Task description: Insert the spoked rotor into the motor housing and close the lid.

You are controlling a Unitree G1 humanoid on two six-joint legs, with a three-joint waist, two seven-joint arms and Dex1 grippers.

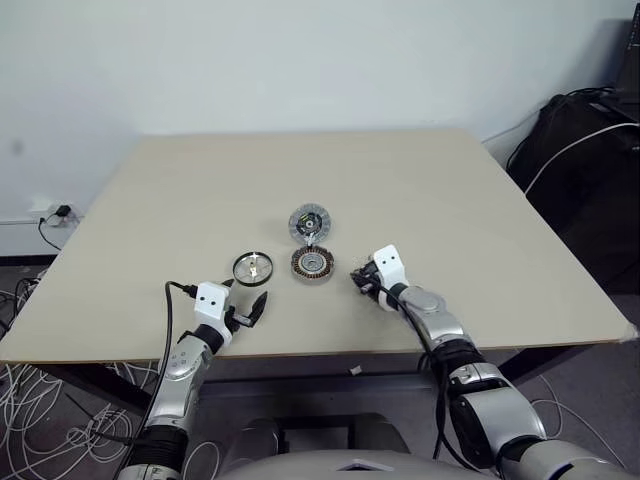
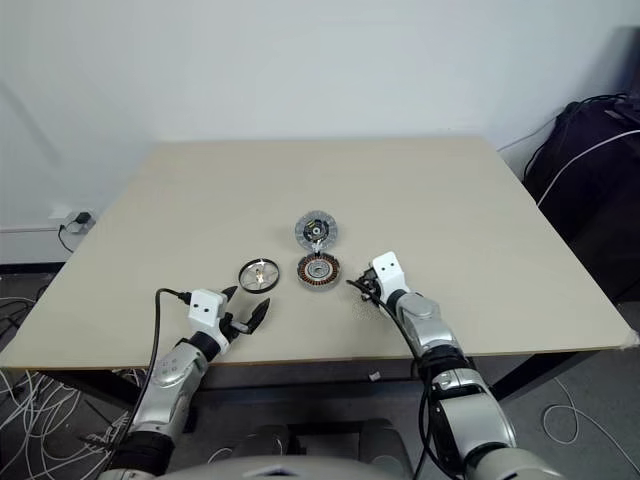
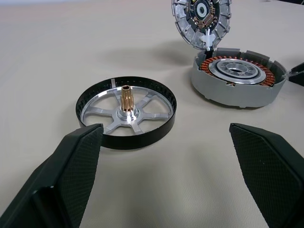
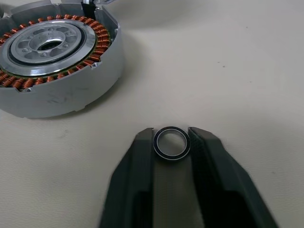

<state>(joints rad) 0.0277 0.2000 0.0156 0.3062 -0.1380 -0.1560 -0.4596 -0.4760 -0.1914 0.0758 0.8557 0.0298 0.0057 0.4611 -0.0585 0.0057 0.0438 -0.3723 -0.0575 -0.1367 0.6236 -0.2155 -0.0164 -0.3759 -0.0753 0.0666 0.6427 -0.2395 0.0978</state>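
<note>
Pinching a small metal ring [image 4: 171,142] between my right pincer [image 4: 172,138] fingers was the state at that moment: jaws nearly closed, the ring seated upright between the tips, just off the desk [image 1: 180,200]. I judged it a bearing or washer, not the rotor, so I read this as clearing or staging a small part beside the stator before the main insert.

Motor housing [image 1: 312,263] sat mid-desk, copper windings up, bore open and unobstructed. That orientation was what the rotor shaft needed. My right pincer was at 3 o'clock of the housing, near but apart from its wall.

Lid [image 1: 309,223] stood at 12 o'clock of the housing, tipped up on what looked like a hinge tab at the housing rim, ribbed inner face toward me. Held open that way, it left the housing mouth free.

Spoked rotor [image 3: 125,112] lay flat at 9 o'clock of the housing, well clear of it, brass pinion pointing up. It would likely need flipping or a rim grip to drop in.

Left pincer [image 3: 166,156] was fully spread, holding nothing, hovering low just short of the rotor at its 6 o'clock, lined up on the rim.

Risk: thin rim, easy to cock in the bore.
</note>
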